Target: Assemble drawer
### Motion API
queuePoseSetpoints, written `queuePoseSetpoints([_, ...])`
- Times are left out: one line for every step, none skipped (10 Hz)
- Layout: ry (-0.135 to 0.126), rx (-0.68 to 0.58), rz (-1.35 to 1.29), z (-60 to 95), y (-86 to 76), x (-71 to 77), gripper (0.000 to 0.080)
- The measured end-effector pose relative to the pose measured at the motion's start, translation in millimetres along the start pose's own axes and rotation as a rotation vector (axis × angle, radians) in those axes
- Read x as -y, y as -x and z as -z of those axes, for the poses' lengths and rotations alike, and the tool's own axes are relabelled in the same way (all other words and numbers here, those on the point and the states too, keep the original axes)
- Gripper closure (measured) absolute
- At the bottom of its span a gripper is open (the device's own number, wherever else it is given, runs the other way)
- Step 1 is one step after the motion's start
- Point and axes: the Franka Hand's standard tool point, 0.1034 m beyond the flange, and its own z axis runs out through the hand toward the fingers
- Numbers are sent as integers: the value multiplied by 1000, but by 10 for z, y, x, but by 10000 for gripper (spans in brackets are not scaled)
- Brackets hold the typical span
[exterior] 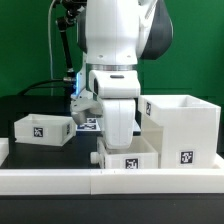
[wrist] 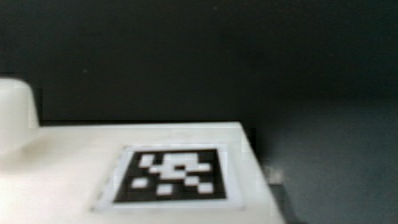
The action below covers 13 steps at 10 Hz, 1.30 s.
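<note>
- Exterior view: the claw (exterior: 118, 138) points down over the middle tray (exterior: 128, 156). Its tips are hidden by the arm's own white body and the tray's rim, so I cannot tell whether the jaws are wide, narrow or holding anything.
- Only the exterior view shows the layout. The left tray (exterior: 42, 128) sits alone on the black tabletop (exterior: 30, 108), well apart from the arm. The casing (exterior: 184, 128) stands upright at the exterior view's right, just beside the middle tray; contact is unclear.
- The middle tray and casing sit up against the low border wall (exterior: 60, 180) that runs along the front edge.
- Wrist view only: a close, blurred tagged white face (wrist: 175, 176) with dark tabletop beyond its edges. Which drawer part it belongs to, I cannot tell.
- Also wrist view only: a white rounded shape (wrist: 15, 115) at the frame edge, too blurred to identify.
- Open room: bare tabletop lies between the left tray and the arm. Near the casing the space is tight.
</note>
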Motion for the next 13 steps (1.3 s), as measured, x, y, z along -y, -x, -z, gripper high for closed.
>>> queuePoseSetpoints([0,3,11,2,-17,-7,758])
queuePoseSetpoints([0,5,12,3,-36,-14,758])
queuePoseSetpoints([1,6,8,4,-33,-17,758])
queuePoseSetpoints([0,6,6,3,-21,-15,758])
queuePoseSetpoints([0,6,5,3,-19,-15,758])
queuePoseSetpoints([0,6,5,3,-17,-15,758])
queuePoseSetpoints([2,6,7,1,-13,-9,758])
queuePoseSetpoints([-1,5,8,-5,-8,8,758])
queuePoseSetpoints([-17,6,7,-7,-3,30,758])
queuePoseSetpoints([-15,6,9,-6,1,32,758])
queuePoseSetpoints([-15,10,25,-4,-15,29,758])
queuePoseSetpoints([-20,14,37,-2,-31,32,758])
queuePoseSetpoints([-39,15,37,4,-32,34,758])
